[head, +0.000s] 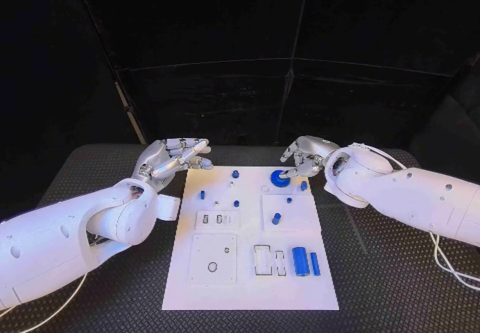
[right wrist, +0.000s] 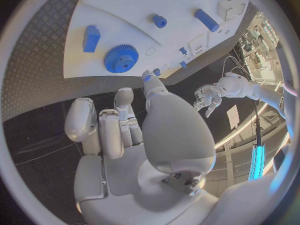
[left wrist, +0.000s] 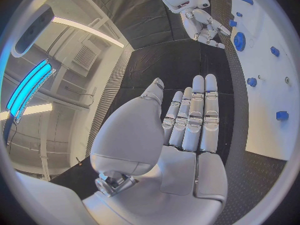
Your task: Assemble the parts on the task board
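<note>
The robot's left hand [head: 176, 158] hovers off the far left corner of the task board [head: 250, 291], fingers straight and apart, holding nothing. On the white board small blue parts [head: 202, 195] stand in their sockets, and two blue cylinders [head: 306, 262] lie near the front beside shallow rectangular recesses [head: 269, 260], whose contents cannot be made out. At the far edge sits a blue gear [head: 277, 178], with the right hand [head: 306, 158] poised just behind it, fingers loosely curled and empty. The step in hand looks like seating or fetching the gear; the next move would call for closing those fingers round its rim.
</note>
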Robot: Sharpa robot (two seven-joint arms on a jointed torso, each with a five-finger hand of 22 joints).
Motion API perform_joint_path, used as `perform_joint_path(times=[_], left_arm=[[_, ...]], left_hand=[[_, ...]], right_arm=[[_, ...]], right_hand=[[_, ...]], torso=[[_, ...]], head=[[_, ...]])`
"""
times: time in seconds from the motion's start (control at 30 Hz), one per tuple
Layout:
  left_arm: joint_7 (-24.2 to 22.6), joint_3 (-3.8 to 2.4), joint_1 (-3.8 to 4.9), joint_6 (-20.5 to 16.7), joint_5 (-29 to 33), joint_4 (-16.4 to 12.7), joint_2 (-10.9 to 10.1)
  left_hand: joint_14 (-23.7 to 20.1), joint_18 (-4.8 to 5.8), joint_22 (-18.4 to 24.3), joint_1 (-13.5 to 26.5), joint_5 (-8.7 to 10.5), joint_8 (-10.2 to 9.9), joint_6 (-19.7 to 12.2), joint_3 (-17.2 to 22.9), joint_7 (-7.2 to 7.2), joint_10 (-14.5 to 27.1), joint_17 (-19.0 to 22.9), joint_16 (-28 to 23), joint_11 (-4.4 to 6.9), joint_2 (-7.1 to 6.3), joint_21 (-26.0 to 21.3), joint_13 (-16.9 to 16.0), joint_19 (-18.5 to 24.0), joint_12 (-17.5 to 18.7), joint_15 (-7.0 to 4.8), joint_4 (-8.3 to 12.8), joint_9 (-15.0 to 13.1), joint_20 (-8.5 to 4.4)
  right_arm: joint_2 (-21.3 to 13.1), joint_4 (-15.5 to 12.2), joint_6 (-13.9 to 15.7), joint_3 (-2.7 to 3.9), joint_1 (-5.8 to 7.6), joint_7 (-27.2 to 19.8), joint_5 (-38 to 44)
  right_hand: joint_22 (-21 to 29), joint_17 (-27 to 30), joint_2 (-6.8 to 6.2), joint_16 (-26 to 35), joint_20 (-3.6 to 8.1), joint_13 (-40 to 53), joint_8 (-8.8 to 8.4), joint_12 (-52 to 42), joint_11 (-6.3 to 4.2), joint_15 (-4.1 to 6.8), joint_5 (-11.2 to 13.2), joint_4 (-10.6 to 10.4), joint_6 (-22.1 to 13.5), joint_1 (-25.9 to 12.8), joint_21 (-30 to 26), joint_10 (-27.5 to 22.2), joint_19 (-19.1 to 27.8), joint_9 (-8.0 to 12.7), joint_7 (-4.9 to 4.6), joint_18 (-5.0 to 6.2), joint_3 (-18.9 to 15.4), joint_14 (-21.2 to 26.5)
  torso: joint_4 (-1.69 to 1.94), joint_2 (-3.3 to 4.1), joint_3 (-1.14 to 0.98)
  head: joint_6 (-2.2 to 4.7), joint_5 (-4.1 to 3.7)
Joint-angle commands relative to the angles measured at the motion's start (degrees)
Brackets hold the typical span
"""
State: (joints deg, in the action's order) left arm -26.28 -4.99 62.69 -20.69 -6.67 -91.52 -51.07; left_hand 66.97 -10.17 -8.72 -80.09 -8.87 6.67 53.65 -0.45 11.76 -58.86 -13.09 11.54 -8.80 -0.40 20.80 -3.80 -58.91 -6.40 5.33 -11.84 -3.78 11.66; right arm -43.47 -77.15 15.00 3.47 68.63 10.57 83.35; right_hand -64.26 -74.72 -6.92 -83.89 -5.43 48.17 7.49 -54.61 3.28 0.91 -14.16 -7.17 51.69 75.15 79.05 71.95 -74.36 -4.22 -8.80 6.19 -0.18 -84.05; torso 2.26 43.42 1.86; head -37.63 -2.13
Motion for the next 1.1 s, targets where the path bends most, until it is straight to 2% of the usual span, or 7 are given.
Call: perform_joint_path(times=[0.03, 0.17, 0.27, 0.37, 0.83, 1.0, 1.1], left_arm=[[-0.25, -0.06, 0.08, 0.96, -0.22, 0.11, 0.16], [-0.24, -0.06, 0.08, 1.05, -0.21, 0.28, 0.29], [-0.24, -0.06, 0.07, 1.09, -0.21, 0.36, 0.34], [-0.24, -0.06, 0.07, 1.11, -0.21, 0.45, 0.37], [-0.23, -0.06, 0.06, 1.09, -0.21, 0.71, 0.52], [-0.23, -0.06, 0.05, 1.05, -0.21, 0.76, 0.59], [-0.25, -0.06, 0.05, 1.04, -0.21, 0.81, 0.65]], left_hand=[[0.08, -0.24, 0.08, -0.4, 0.21, -0.25, 0.07, 0.07, 0.3, 0.01, -0.07, -0.21, -0.28, 0.11, -0.04, 0.06, -0.36, 0.4, 0.36, 0.28, 0.05, -0.01], [0.09, -0.24, 0.09, -0.38, 0.21, -0.27, 0.11, 0.05, 0.26, -0.04, -0.11, -0.26, -0.26, 0.15, -0.05, 0.05, -0.36, 0.42, 0.36, 0.28, 0.04, 0.0], [0.09, -0.24, 0.09, -0.38, 0.21, -0.27, 0.11, 0.05, 0.26, -0.04, -0.11, -0.26, -0.26, 0.15, -0.05, 0.05, -0.36, 0.42, 0.36, 0.28, 0.04, 0.0], [0.09, -0.24, 0.09, -0.38, 0.21, -0.27, 0.11, 0.05, 0.26, -0.04, -0.11, -0.26, -0.26, 0.15, -0.05, 0.05, -0.36, 0.42, 0.36, 0.28, 0.04, 0.0], [0.11, -0.24, 0.1, -0.35, 0.22, -0.3, 0.14, 0.01, 0.24, -0.08, -0.16, -0.3, -0.24, 0.17, -0.06, 0.04, -0.36, 0.45, 0.35, 0.28, 0.04, 0.0], [0.11, -0.25, 0.1, -0.35, 0.22, -0.33, 0.14, -0.01, 0.24, -0.07, -0.17, -0.32, -0.24, 0.17, -0.07, 0.04, -0.36, 0.47, 0.35, 0.29, 0.04, 0.0], [0.11, -0.25, 0.1, -0.35, 0.22, -0.33, 0.14, -0.01, 0.24, -0.07, -0.17, -0.32, -0.24, 0.17, -0.07, 0.04, -0.36, 0.47, 0.35, 0.29, 0.04, 0.0]], right_arm=[[0.29, 0.2, -3.11, 0.05, 0.08, 2.57, -3.48], [1.14, 1.15, -4.49, 0.05, 0.06, 3.06, -2.89], [1.69, 1.77, -5.49, 0.04, 0.05, 3.26, -2.25], [2.19, 2.3, -6.57, 0.04, 0.03, 3.43, -1.38], [3.67, 3.92, -9.04, 0.02, -0.05, 3.56, 0.75], [4.23, 4.39, -9.58, 0.02, -0.06, 3.58, 2.79], [4.6, 4.64, -9.72, 0.02, -0.1, 3.61, 3.82]], right_hand=[[-0.36, -3.0, -0.06, -0.93, -0.33, 4.24, 0.28, -3.67, 0.49, -0.37, -0.18, -1.78, -0.88, 0.93, 0.35, 0.62, 0.01, 0.15, -0.12, -1.02, -1.13, -3.77], [-0.59, -4.43, -0.06, -1.65, -0.61, 7.76, 0.99, -6.64, 0.77, -0.68, -0.19, -4.26, -1.77, 2.93, 0.54, 0.76, 0.04, 0.16, -0.38, -1.02, -2.26, -3.95], [-0.57, -5.27, -0.09, -2.03, -0.69, 9.43, 1.16, -8.07, 0.86, -0.76, -0.29, -4.83, -2.1, 3.56, 0.54, 1.29, 0.11, 0.17, -0.47, -1.01, -2.5, -4.09], [-0.41, -6.27, 0.0, -2.49, -0.78, 11.48, 1.43, -9.9, 0.93, -0.84, -0.39, -5.28, -2.36, 4.4, 0.49, 2.03, 0.25, 0.17, -0.53, -0.97, -2.67, -4.27], [-0.46, -6.9, 0.76, -2.81, -0.85, 13.74, 2.33, -11.87, 0.9, -0.87, -1.19, -5.28, -2.11, 6.35, 0.53, 2.42, 0.27, 0.06, -0.47, -0.96, -2.61, -4.34], [-0.49, -6.9, 1.39, -2.82, -0.8, 14.77, 2.88, -12.67, 0.8, -0.8, -3.52, -4.62, -1.86, 7.78, 0.53, 2.5, 0.3, 0.03, -0.37, -0.97, -2.36, -4.3], [-0.53, -7.02, 1.74, -2.87, -0.76, 15.33, 3.15, -13.15, 0.73, -0.75, -3.86, -4.32, -1.62, 8.34, 0.55, 2.75, 0.29, -0.01, -0.3, -0.97, -2.17, -4.31]], torso=[[0.01, 0.04, -0.03], [0.09, 0.06, 0.0], [0.18, 0.04, 0.06], [0.09, 0.07, 0.05], [0.08, 0.06, 0.01], [0.07, 0.05, 0.04], [0.04, 0.1, 0.05]], head=[[-0.05, -0.09], [-0.11, -0.25], [-0.26, -0.37], [-0.4, -0.28], [-0.8, -0.26], [-0.95, -0.21], [-1.04, -0.23]])
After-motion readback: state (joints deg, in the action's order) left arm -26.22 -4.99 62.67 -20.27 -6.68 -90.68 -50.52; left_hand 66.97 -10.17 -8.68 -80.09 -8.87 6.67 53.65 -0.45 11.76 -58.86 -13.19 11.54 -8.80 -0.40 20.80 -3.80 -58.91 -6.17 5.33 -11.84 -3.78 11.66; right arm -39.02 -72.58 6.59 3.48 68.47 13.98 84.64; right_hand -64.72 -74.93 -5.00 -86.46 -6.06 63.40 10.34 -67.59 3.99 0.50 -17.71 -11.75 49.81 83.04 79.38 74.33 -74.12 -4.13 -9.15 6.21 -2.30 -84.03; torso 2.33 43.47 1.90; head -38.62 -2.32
